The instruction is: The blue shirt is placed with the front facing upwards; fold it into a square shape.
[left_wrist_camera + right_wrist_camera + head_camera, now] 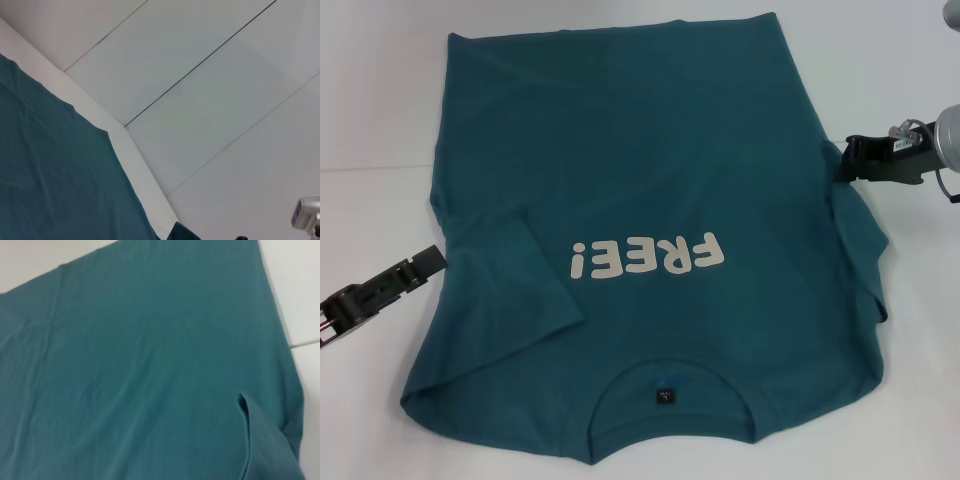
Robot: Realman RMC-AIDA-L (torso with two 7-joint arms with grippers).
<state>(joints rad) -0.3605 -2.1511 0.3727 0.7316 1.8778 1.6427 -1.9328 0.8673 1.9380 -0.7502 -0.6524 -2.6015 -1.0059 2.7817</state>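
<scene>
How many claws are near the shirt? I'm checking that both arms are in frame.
2. The left claw sits at the blue shirt's left edge beside the folded-in sleeve; the right claw is at its right edge, farther from the collar.

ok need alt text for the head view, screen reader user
A blue shirt lies front up on a white table, collar nearest the camera, its left sleeve folded in over the body. The left gripper sits at the shirt's left edge, and the right gripper at its right edge.
</scene>
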